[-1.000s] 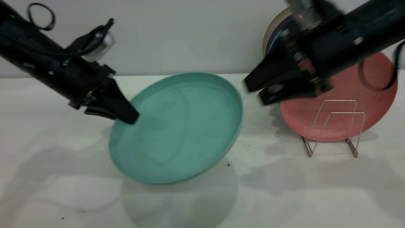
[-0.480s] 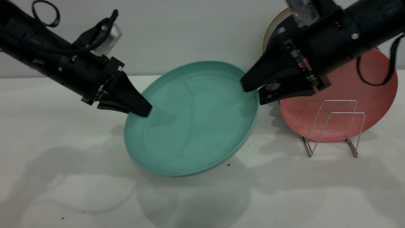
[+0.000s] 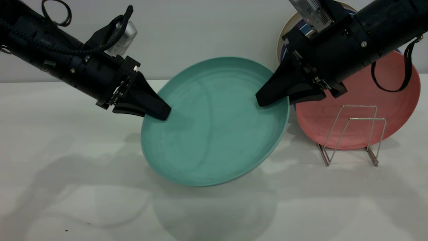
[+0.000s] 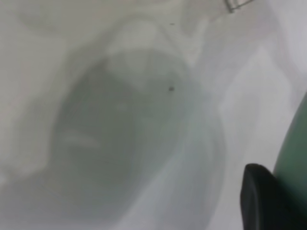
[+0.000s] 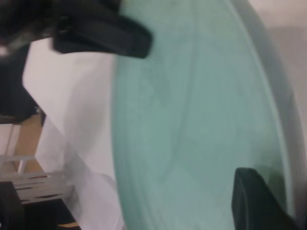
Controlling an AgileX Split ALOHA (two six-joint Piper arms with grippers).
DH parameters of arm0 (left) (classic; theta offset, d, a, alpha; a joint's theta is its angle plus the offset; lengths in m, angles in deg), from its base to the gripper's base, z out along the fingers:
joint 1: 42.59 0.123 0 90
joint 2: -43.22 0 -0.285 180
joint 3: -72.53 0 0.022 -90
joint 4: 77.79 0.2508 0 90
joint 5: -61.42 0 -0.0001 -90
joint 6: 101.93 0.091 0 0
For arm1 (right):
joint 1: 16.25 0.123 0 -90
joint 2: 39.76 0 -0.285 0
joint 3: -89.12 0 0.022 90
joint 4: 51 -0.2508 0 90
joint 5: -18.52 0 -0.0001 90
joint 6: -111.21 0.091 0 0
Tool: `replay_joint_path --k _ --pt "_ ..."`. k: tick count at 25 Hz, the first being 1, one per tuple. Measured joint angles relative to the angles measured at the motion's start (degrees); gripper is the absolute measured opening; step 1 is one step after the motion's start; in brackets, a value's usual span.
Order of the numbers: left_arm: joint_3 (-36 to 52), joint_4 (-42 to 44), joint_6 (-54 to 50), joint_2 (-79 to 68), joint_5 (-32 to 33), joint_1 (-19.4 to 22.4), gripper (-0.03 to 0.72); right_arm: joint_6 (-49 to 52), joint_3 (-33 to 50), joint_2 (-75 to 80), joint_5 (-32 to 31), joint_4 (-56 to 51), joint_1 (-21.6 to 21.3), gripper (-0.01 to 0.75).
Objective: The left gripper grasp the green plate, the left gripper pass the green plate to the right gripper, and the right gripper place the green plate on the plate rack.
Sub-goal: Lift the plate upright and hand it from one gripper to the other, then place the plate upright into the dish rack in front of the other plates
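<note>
The left hand [image 3: 160, 113] is grasping the green plate [image 3: 214, 124] at the rim nearest to it, and it is holding the plate tilted in the air above the desk [image 3: 67, 174], with only a shadow under it. Compared with a second ago, this hand is carrying the plate higher and further toward the other arm. The right hand [image 3: 265, 99], which was then waiting apart from the plate with its jaws spread, is now reaching over the opposite rim. One of its fingers is lying on the plate's inner face, and the right wrist view is showing that finger [image 5: 254, 201] against the green surface. Whether this hand is already clenched on the rim I cannot tell, because the second finger is hidden behind the plate.

So the handover seems to be happening just now: the plate is sitting between both hands. I think the left hand should not release until the right one is gripping firmly, otherwise the plate may drop.

The plate rack [image 3: 352, 134] is standing just beyond the right hand, its front loops free, with a pink plate [image 3: 394, 93] leaning behind it.
</note>
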Motion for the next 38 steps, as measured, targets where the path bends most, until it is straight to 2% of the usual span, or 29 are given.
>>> replay_joint_path --k 3,6,8,10,11,14,20,24,30,35,38 --pt "0.0 -0.2 0.0 0.0 0.6 -0.1 0.265 0.0 0.0 0.0 -0.1 0.1 0.0 0.113" --pt "0.0 -0.2 -0.1 0.0 1.8 -0.1 0.499 -0.3 0.0 0.0 -0.2 1.3 0.0 0.083" --pt "0.0 -0.1 -0.1 0.2 3.2 -0.1 0.615 -0.8 0.0 -0.2 0.0 2.8 0.0 0.062" --pt "0.0 -0.1 -0.1 1.0 4.7 -0.1 0.69 -1.0 0.0 -1.4 0.7 4.4 0.0 0.045" --pt "0.0 0.0 -0.1 1.8 4.9 -0.1 0.704 -1.2 0.0 -2.3 1.1 5.3 0.0 0.042" --pt "0.0 1.0 -0.1 5.4 5.4 -0.1 0.708 -1.6 0.0 -5.9 2.9 9.3 0.0 0.042" --pt "0.0 4.6 -0.1 15.6 6.3 -0.1 0.63 -2.9 0.0 -13.0 8.4 19.8 0.0 0.042" --pt "0.0 10.8 -1.5 22.0 5.8 -0.1 0.587 -11.4 0.1 -19.6 13.4 25.4 0.0 0.042" --pt "0.1 16.1 -5.5 25.2 4.3 -0.1 0.58 -22.3 0.1 -28.7 21.7 38.6 -0.2 0.042" --pt "0.3 16.4 -6.0 25.2 4.2 -0.1 0.58 -23.0 0.4 -29.1 24.2 47.8 -4.1 0.042" --pt "0.3 16.4 -6.1 25.3 4.2 -0.1 0.58 -23.2 0.4 -28.0 25.5 49.6 -7.1 0.042"
